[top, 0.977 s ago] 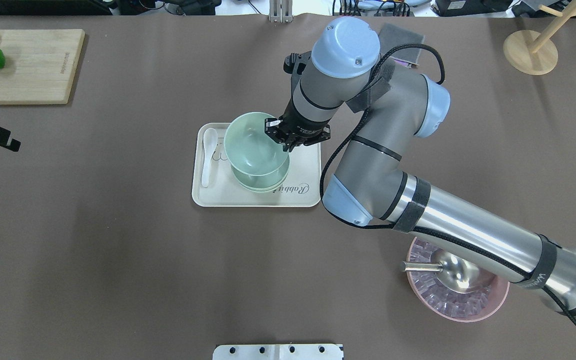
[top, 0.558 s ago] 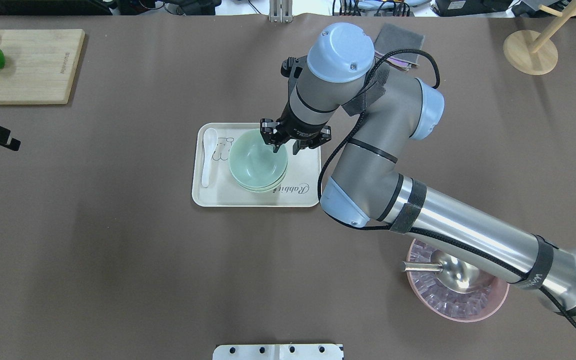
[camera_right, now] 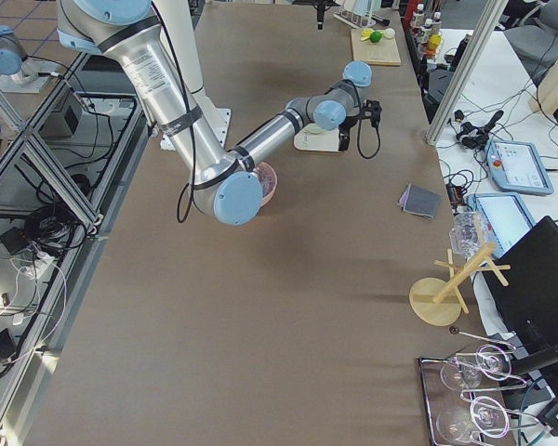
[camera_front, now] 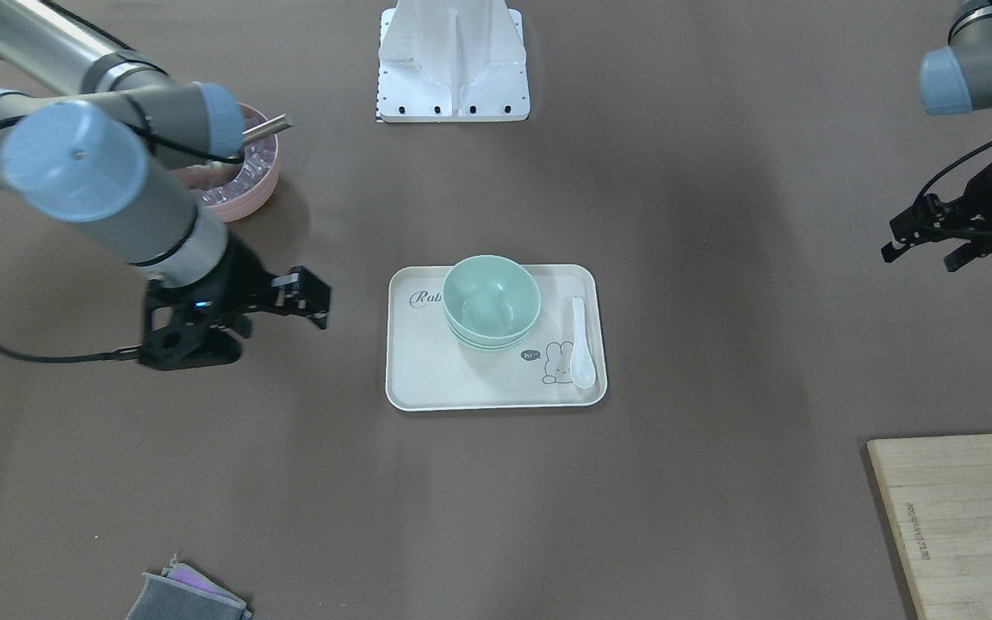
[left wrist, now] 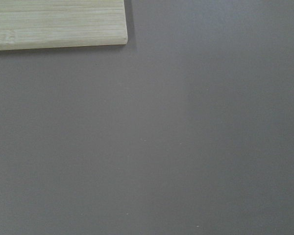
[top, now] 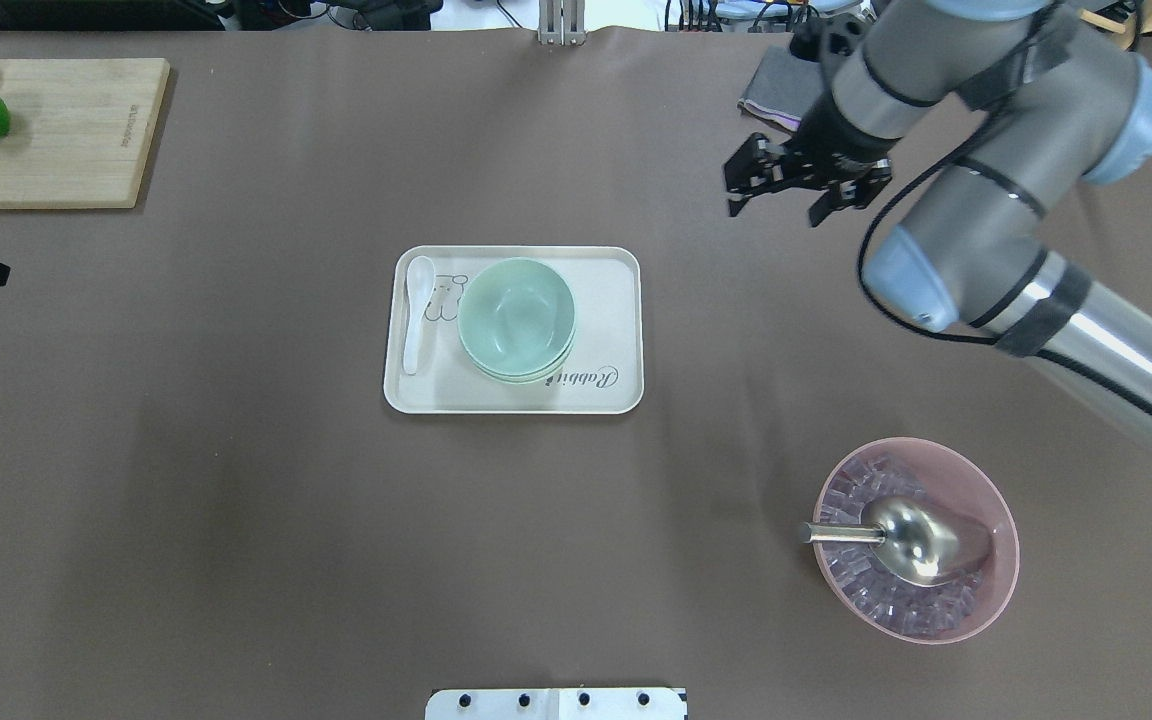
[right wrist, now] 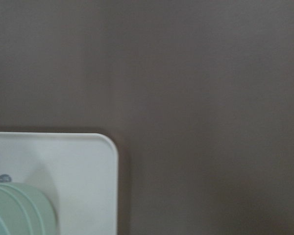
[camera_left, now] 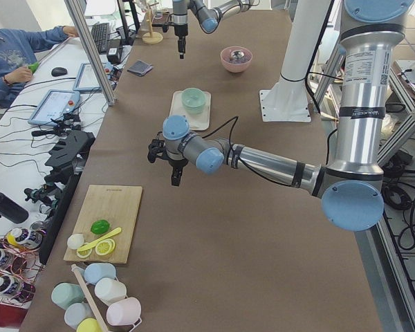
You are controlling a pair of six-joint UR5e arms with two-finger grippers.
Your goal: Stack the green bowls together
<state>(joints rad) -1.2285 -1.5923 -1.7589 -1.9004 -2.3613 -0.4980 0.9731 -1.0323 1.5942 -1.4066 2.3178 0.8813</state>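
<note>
Three pale green bowls (top: 516, 318) sit nested in one stack on the cream tray (top: 606, 300). The stack also shows in the front view (camera_front: 491, 300) and at the bottom left of the right wrist view (right wrist: 14, 210). My right gripper (top: 774, 212) is open and empty, raised over bare table well to the far right of the tray; in the front view (camera_front: 233, 331) it hangs left of the tray. My left gripper (camera_front: 920, 257) is open and empty, far off at the table's left side near the cutting board.
A white spoon (top: 418, 310) lies on the tray beside the bowls. A pink bowl (top: 986, 590) of ice with a metal scoop (top: 916, 540) stands at the near right. A cutting board (top: 66, 130) with fruit, a grey cloth (top: 771, 85) and a wooden stand (top: 1061, 105) line the far side.
My right gripper set the top bowl down onto the stack, opened, and pulled away up and to the far right. The bowls stay nested on the tray.
</note>
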